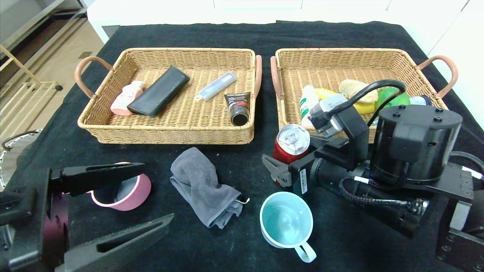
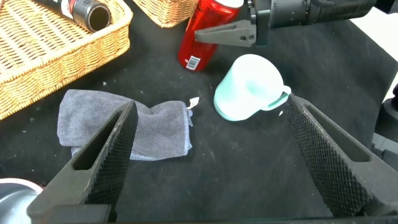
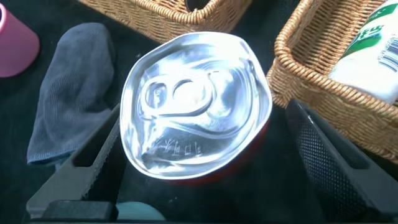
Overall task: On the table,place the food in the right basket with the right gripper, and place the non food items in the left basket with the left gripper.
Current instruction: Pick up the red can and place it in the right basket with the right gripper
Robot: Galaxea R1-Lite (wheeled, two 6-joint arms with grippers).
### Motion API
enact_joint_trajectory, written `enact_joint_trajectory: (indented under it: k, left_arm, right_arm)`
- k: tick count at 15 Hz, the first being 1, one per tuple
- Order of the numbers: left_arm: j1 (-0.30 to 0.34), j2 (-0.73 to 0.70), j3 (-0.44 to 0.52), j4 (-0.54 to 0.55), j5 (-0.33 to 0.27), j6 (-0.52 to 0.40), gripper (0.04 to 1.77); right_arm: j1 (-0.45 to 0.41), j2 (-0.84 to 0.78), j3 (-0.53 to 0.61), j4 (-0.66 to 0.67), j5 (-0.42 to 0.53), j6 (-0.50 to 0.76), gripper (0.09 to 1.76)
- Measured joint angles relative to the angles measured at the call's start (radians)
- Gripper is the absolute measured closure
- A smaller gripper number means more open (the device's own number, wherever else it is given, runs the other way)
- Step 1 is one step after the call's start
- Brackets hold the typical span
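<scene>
crowding red can [image 1: 291,144], grey cloth [image 1: 204,186], blue mug [image 1: 286,220]

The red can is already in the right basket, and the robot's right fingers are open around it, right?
Not quite. The can stands on the black table, just in front of the right basket, not in it. The head view shows that. The right gripper's open fingers do sit on either side of it.

Two baskets sit side by side across the upper half of the head view: the left basket [image 1: 113,124] upper left, the right basket [image 1: 291,62] upper right. Below them, a cloth [image 1: 204,187] lies at centre, a can [image 1: 291,143] right of it, a mug [image 1: 286,221] lower centre, a cup [image 1: 123,192] lower left.
</scene>
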Motion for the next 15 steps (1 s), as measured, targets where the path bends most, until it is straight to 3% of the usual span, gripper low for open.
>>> enact_joint_trajectory:
  k: [2,4,6,15]
  left_arm:
    - [0.0,0.002,0.0,0.0,0.0,0.0,0.09]
    - [0.0,0.003,0.001,0.0,0.0,0.0,0.09]
    - [0.0,0.004,0.001,0.0,0.0,0.0,0.09]
    - [-0.001,0.003,0.001,0.0,0.0,0.0,0.09]
  right_arm:
    - [-0.002,0.004,-0.001,-0.013,-0.008,0.0,0.14]
    - [-0.003,0.005,-0.001,-0.016,-0.012,0.0,0.52]
    - [-0.006,0.006,0.0,-0.016,-0.013,0.0,0.78]
    - [-0.011,0.006,0.002,-0.014,-0.013,0.0,0.83]
